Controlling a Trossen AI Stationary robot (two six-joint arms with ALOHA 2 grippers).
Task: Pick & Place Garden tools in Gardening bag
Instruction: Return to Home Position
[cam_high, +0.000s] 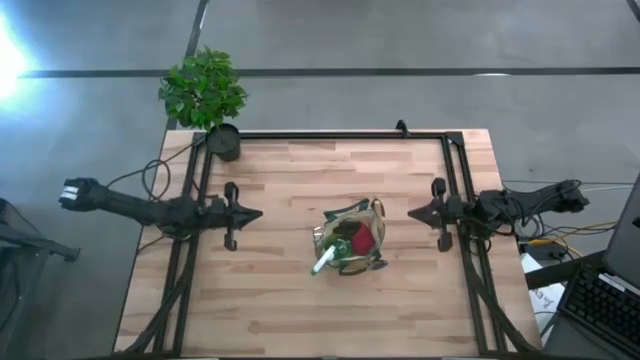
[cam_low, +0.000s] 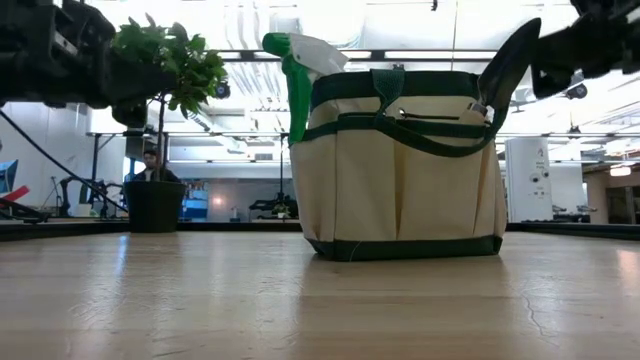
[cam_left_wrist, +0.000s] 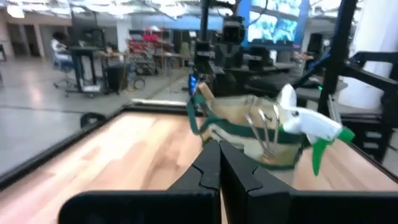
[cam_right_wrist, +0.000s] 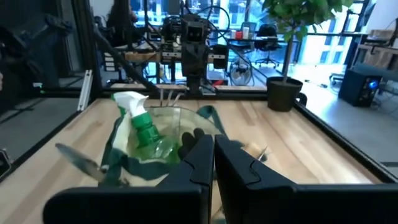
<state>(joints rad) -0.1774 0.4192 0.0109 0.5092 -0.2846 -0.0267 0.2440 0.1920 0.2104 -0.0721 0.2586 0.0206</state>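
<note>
At the middle of the table (cam_high: 280, 300) stands the gardening bag (cam_high: 352, 240), upright, tan with dark green trim and handles. It is well apart from both arms. A green-and-white spray bottle (cam_high: 325, 262) juts from its near-left corner. A red item (cam_high: 362, 241) lies inside it, and the left wrist view shows the metal prongs of the hand rake (cam_left_wrist: 266, 127) rising from an outer pocket of the bag. No tool lies on the bare wood in the high view, so the loading appears complete.

The left gripper (cam_high: 257, 213) hangs on the bag's left and the right gripper (cam_high: 412, 212) on its right, both pointing inward at the bag. In each wrist view the two dark fingers meet with nothing between them, so both grippers are closed and empty.

The step in hand is judged to be the return to the rest pose, with the placing work done. The next move calls only for each arm to settle near its own side of the frame. It should keep clear of the bag's handles and the protruding bottle, since a brush against either could tip the bag.

A potted plant (cam_high: 203, 88) sits at the far-left corner and plays no part.

No brand, label or writing can be read on the bag, the bottle or the arms.
</note>
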